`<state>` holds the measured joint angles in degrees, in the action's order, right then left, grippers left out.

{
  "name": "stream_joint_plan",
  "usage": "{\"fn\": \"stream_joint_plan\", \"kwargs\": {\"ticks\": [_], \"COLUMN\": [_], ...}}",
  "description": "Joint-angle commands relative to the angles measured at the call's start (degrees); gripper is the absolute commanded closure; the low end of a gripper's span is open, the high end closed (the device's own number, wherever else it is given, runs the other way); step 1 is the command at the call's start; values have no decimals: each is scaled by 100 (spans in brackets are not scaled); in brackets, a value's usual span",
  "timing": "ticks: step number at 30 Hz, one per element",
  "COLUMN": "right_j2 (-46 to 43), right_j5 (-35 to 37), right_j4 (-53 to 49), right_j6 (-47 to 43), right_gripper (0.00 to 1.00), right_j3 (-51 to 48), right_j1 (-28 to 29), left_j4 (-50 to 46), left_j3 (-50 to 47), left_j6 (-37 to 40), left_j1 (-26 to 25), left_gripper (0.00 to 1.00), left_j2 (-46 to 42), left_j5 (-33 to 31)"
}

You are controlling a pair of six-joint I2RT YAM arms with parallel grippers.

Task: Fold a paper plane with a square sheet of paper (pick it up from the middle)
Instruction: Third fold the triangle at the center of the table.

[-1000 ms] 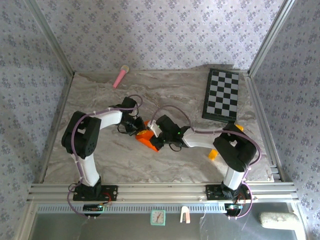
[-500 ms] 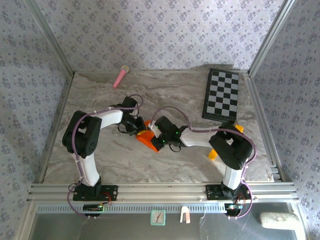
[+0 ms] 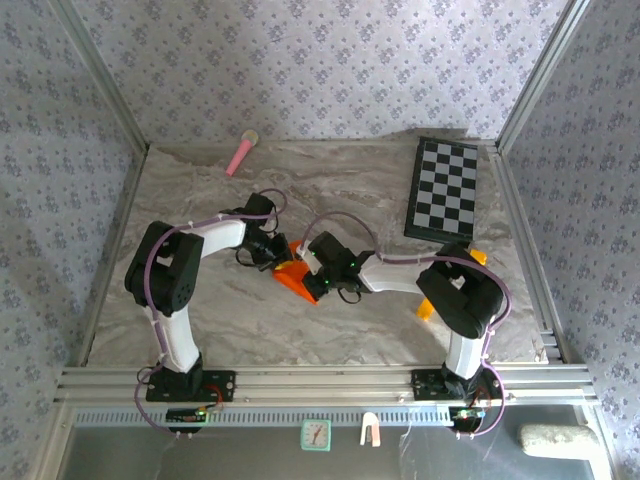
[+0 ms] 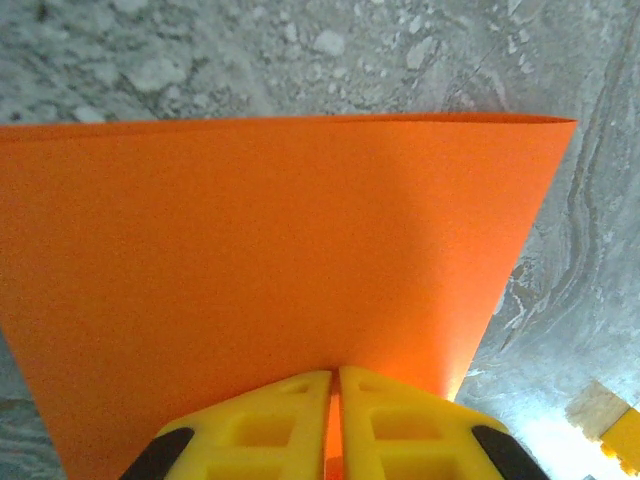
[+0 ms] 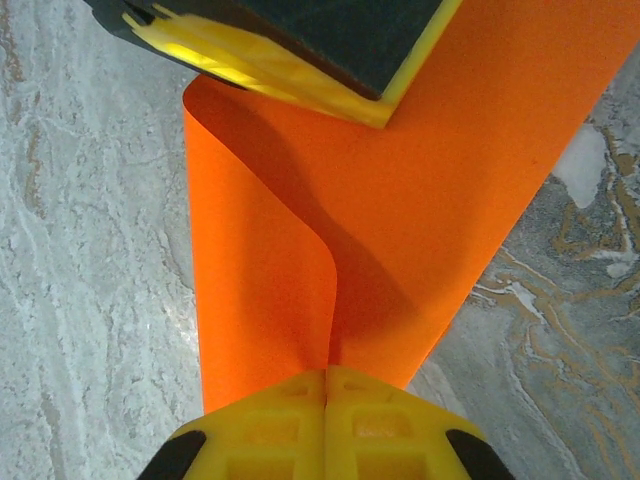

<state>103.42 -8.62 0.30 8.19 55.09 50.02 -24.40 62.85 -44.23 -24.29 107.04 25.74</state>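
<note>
Obs., near to far. At the near edge, a small teal clock (image 3: 316, 434) lies in front of the rail that carries my two arm bases, roughly midway between them. On the counter (image 3: 240, 320), right side, a yellow-orange block (image 3: 427, 308) sits close beside my right arm, well apart from the paper. Mid-counter, both my arms reach inward and meet over the square sheet of paper (image 3: 293, 276), bright orange, which sits between the two claws near the middle of the counter. My right claw (image 5: 327, 375) is clenched on the sheet. In the right wrist view its yellow jaws are pressed together with orange paper pinched in the seam, and from that pinch one flap curls over leftward in a soft, uncreased loop while the rest spreads flat toward the far right. My left claw (image 4: 335, 380) is likewise clenched on the sheet from the opposite side, jaws all but touching with a sliver of orange between them. In its wrist view the paper runs out ahead to a straight far edge, with bare marbled counter beyond. The two claws are near each other, and the left one's yellow-edged finger overhangs the sheet in the right wrist view. Far right: checkerboard (image 3: 443, 188), flat on the counter. Far left, by the back wall: pink stick (image 3: 241, 153).
</note>
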Motion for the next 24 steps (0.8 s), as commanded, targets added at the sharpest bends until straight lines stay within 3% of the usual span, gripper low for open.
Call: {"fn": "stream_joint_plan", "kwargs": {"ticks": [1,17,24], "right_j2": [152,282,298], "right_j5": [126,142,124], "right_j4": [-189,-346,-346], "right_j6": [85,92,122], "right_gripper": [98,99,99], "right_j3": [169,213,208], "right_j1": [27,37,27], "left_j4": [-231,-352,-204], "left_j3": [-1,254,-103], "left_j6": [113,134,-211], "left_j1": [-60,31,475], "left_gripper": [87,86,77], "left_j2": [204,-50,-712], "left_j5": [-104,-118,-380]}}
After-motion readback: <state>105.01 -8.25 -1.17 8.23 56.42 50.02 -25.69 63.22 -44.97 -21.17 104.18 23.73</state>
